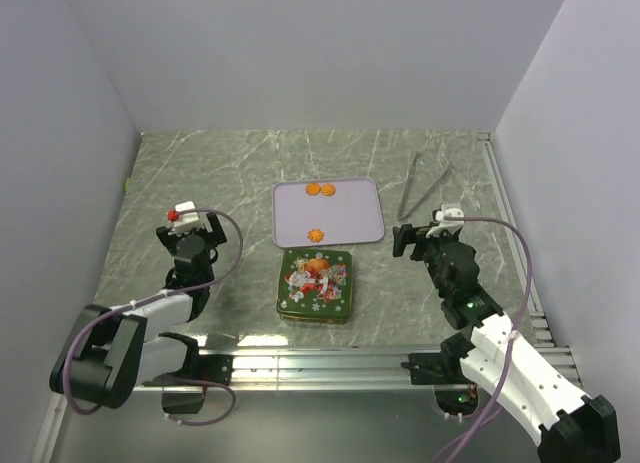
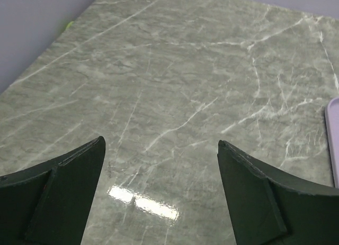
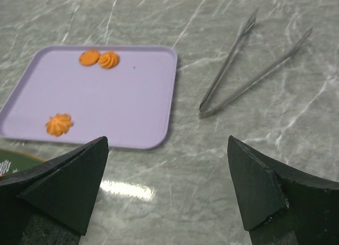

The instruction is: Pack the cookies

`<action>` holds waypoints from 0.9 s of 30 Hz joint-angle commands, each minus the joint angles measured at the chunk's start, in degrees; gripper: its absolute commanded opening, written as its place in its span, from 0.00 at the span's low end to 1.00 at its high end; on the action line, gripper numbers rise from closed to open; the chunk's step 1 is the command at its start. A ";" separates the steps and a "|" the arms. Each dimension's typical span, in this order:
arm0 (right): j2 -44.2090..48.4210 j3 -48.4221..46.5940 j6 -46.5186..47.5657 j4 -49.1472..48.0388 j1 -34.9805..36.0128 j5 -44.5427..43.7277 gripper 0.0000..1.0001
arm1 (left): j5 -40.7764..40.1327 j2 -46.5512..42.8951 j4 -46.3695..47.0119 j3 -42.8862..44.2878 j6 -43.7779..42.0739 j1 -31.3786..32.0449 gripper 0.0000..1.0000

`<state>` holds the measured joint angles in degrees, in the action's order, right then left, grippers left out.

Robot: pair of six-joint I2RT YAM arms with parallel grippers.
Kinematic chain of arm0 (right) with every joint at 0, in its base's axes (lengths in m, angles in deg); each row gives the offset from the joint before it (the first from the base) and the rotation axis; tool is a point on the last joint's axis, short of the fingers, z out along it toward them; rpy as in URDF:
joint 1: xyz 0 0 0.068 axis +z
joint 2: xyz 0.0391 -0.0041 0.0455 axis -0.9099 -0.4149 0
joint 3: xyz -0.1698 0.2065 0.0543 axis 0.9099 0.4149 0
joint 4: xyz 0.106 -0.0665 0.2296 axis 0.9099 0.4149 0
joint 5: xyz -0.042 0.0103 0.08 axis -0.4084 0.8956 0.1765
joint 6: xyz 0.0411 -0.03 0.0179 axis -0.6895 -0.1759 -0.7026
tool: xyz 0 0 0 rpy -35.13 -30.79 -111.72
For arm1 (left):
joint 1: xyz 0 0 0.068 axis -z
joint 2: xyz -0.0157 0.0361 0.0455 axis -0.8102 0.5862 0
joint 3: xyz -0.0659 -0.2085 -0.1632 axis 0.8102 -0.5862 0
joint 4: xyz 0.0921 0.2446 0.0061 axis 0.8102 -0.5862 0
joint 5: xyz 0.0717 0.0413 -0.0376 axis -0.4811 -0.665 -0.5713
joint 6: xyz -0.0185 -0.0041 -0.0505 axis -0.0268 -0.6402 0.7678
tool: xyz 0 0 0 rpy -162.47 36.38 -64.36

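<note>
Cookies (image 3: 59,124): 3 small orange ones on lilac tray (image 3: 122,102), 2 touching at far edge, 1 flower-shaped near front edge. Tin (image 1: 315,285) just beside tray, lid on, contents hidden. Left gripper (image 2: 161,144) and right gripper (image 3: 168,142) both spread wide, empty, above counter (image 2: 175,70).

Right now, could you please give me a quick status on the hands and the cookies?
Left hand open, empty. Right hand open, empty. Three cookies on tray; tin shut. Tongs beside tray, untouched.

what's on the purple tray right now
Three orange cookies lie on the tray: two side by side near its far edge, one alone near its front edge. Nothing covers the tray from above, so no part is hidden.
</note>
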<state>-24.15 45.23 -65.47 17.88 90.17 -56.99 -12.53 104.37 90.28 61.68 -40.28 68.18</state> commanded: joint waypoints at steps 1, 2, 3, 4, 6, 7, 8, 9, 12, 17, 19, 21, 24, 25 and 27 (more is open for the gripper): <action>-1.51 0.29 0.54 -7.99 -1.22 -2.93 1.00 | 2.73 3.14 6.75 1.60 0.78 -0.44 0.94; -1.87 0.72 0.10 -8.35 -1.57 -3.54 1.00 | 3.26 3.93 7.70 1.96 -0.87 -0.44 0.94; -2.31 0.90 -0.43 -8.70 -2.01 -3.55 1.00 | 3.70 5.60 8.06 2.92 -1.58 -0.44 0.94; -3.27 1.16 -1.30 -9.22 -2.97 -3.55 1.00 | 3.44 6.40 8.41 3.45 -1.94 -0.44 0.94; -4.15 1.60 -2.01 -9.32 -3.94 -3.20 1.00 | 3.44 8.07 10.07 4.24 -2.82 -0.62 0.95; -4.85 1.69 -2.19 -9.32 -4.38 -2.94 1.00 | 3.44 9.73 10.43 5.11 -3.08 -0.79 0.95; -5.12 1.95 -2.02 -9.32 -5.43 -2.67 1.00 | 3.53 10.53 10.52 5.73 -3.69 -0.88 0.96; -5.47 2.22 -1.84 -9.49 -6.05 -2.50 1.00 | 4.14 12.10 9.74 7.22 -3.96 -1.40 0.95; -6.96 3.18 -1.40 -10.81 -6.41 -7.21 1.00 | 6.51 16.05 12.79 7.50 -5.81 -2.28 0.95; -9.95 4.94 -2.28 -14.58 -6.41 -9.52 1.00 | 9.59 16.51 15.79 7.07 -1.69 -6.32 0.95; -10.92 5.12 -1.49 -16.33 -6.49 -10.05 1.00 | 14.67 15.63 18.42 4.34 -0.54 -9.13 0.95; -11.89 5.12 -1.31 -17.57 -6.49 -10.93 1.00 | 17.84 18.24 27.26 1.01 0.96 -11.68 0.95; -15.04 4.95 -0.88 -20.38 -6.67 -12.52 1.00 | 17.68 18.00 23.86 2.32 1.84 -11.95 0.98; -15.66 5.03 0.69 -21.52 -6.93 -11.99 1.00 | 17.42 18.27 25.10 2.14 1.66 -11.96 0.96; -17.33 5.21 1.93 -23.10 -7.19 -10.23 1.00 | 17.41 17.13 23.02 2.31 2.01 -11.96 0.94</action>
<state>-39.73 50.12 -65.95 1.40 83.66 -66.30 2.11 122.34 109.41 63.97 -40.08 56.40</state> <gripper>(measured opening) 0.997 0.915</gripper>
